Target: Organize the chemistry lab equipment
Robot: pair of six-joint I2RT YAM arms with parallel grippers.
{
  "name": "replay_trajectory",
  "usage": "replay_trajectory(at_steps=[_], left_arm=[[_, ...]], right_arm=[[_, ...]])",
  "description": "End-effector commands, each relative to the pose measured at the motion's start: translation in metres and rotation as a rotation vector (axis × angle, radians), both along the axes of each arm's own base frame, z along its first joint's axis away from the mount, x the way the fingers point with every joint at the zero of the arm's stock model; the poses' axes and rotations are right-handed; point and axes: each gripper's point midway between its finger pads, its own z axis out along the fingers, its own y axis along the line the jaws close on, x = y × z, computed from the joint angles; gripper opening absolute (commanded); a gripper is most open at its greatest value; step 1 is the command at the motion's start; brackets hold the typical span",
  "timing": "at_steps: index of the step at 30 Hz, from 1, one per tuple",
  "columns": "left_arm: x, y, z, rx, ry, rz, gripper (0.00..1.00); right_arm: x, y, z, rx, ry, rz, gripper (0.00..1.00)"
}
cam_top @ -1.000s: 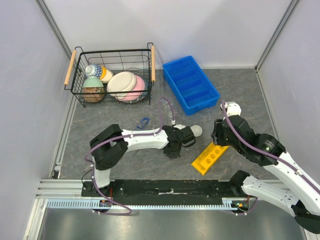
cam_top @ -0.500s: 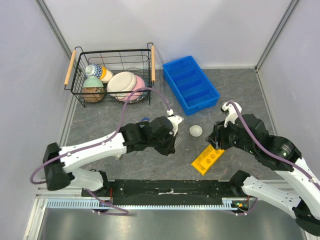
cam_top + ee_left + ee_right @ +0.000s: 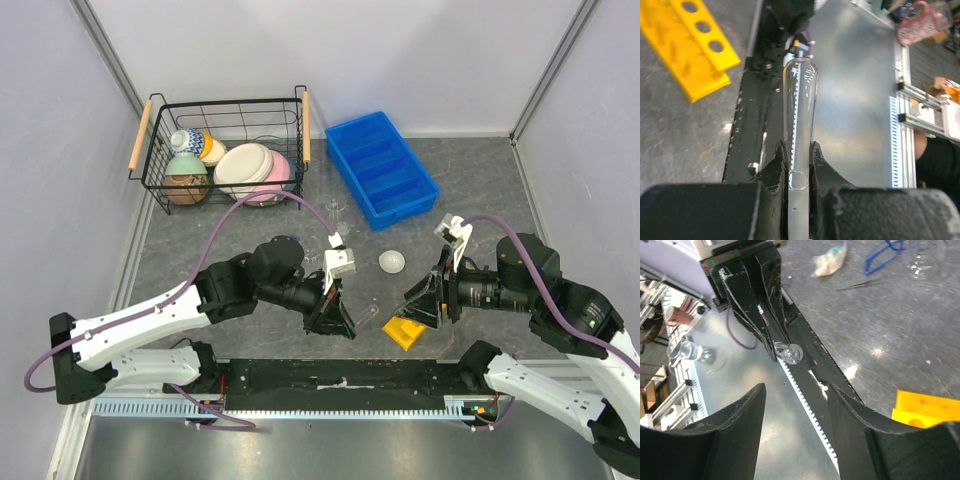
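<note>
Lit brightly and evenly from overhead; sharp across the top view, with faint soft shadows on the grey surface (image 3: 170,260). Catches pale glare patches on that surface in the right wrist view, sheen on the metal plate (image 3: 855,110), glints along the glass tube (image 3: 800,110). Blurs at the near fingers (image 3: 735,440) and far background.

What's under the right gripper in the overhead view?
The yellow rack: only its near end shows below the open right gripper. The rest of it, holes included, is covered by the gripper in that view. Whether the two touch cannot be told.
</note>
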Motion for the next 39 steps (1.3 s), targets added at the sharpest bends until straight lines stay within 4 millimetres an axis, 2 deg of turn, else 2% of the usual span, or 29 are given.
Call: replay_trajectory(at_steps=[1, 7, 11, 15, 24, 31, 39], left_arm=[[-0.035, 0.001, 0.033, -0.189, -0.029, -0.234, 0.02], [-0.046, 0.003, 0.042, -0.250, -0.035, -0.310, 0.02], [-0.047, 0.000, 0.045, -0.266, -0.037, -0.331, 0.02], [-0.045, -0.006, 0.049, -0.268, -0.035, -0.336, 0.02], [-0.038, -0.017, 0.046, -0.254, -0.025, -0.337, 0.02], [-0.033, -0.022, 0.045, -0.255, -0.022, -0.326, 0.02], [-0.024, -0.027, 0.046, -0.256, -0.017, -0.310, 0.02]], right_arm=[[-0.017, 0.012, 0.030, 0.133, -0.010, 0.098, 0.61], [-0.013, 0.024, 0.023, 0.167, 0.043, 0.107, 0.61], [-0.009, 0.029, 0.010, 0.153, 0.074, 0.106, 0.61], [-0.008, 0.032, 0.008, 0.162, 0.079, 0.112, 0.61], [-0.012, 0.029, 0.018, 0.179, 0.059, 0.117, 0.61], [-0.015, 0.026, 0.008, 0.167, 0.075, 0.112, 0.61], [-0.018, 0.024, 0.005, 0.186, 0.084, 0.111, 0.61]])
